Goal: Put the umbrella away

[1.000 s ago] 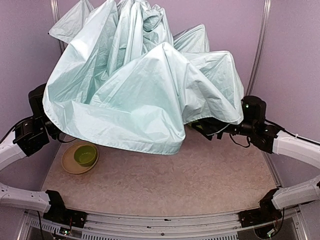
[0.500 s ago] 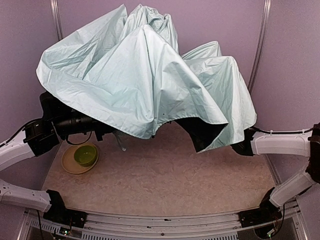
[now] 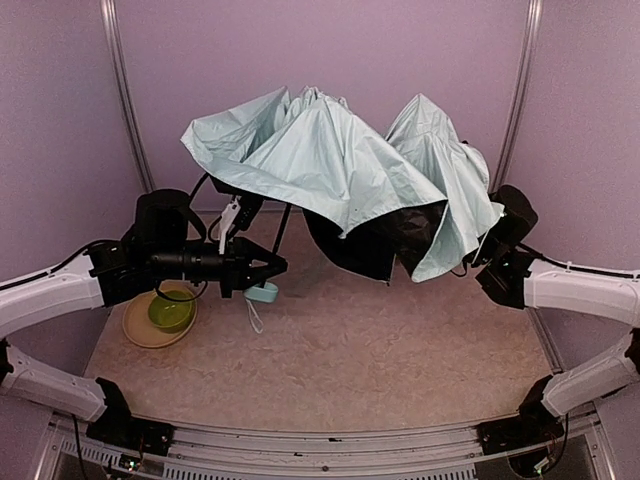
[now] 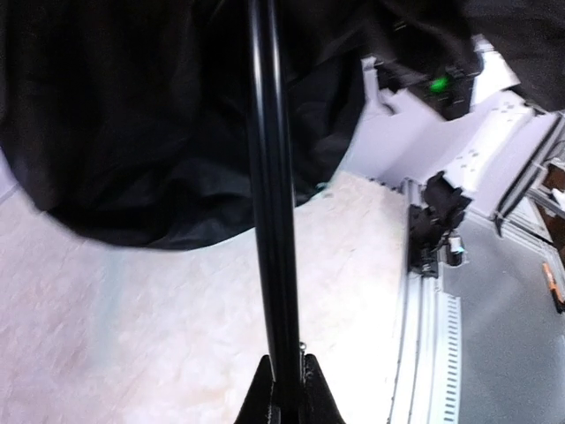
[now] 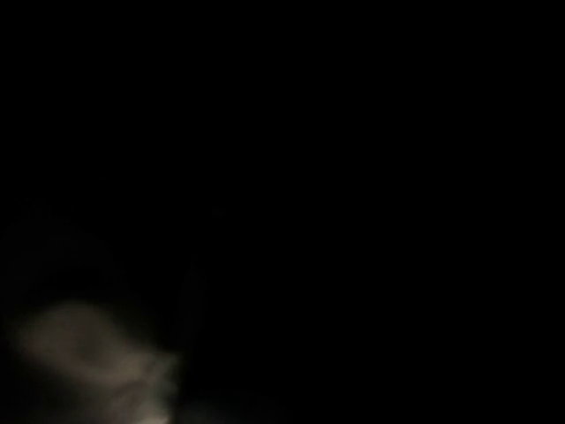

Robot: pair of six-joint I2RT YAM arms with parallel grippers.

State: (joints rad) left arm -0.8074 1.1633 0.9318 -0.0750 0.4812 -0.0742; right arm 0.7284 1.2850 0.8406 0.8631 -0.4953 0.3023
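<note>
Lilac walls (image 3: 60, 120) enclose a beige worktop (image 3: 380, 350). By its left edge, a green bowl (image 3: 170, 312) sits on a tan plate (image 3: 134, 330). The left gripper (image 3: 276, 266) clenches the umbrella (image 3: 330, 165) by its black shaft (image 4: 269, 177), with the canopy half-folded above the far edge. The right gripper (image 3: 487, 256), buried in fabric, is clenched; on what is unclear.

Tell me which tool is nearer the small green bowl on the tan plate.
Left. The left tool hovers just right of the small green bowl; the right tool is far across the table, under the fabric of the pale mint-green folding umbrella.
</note>
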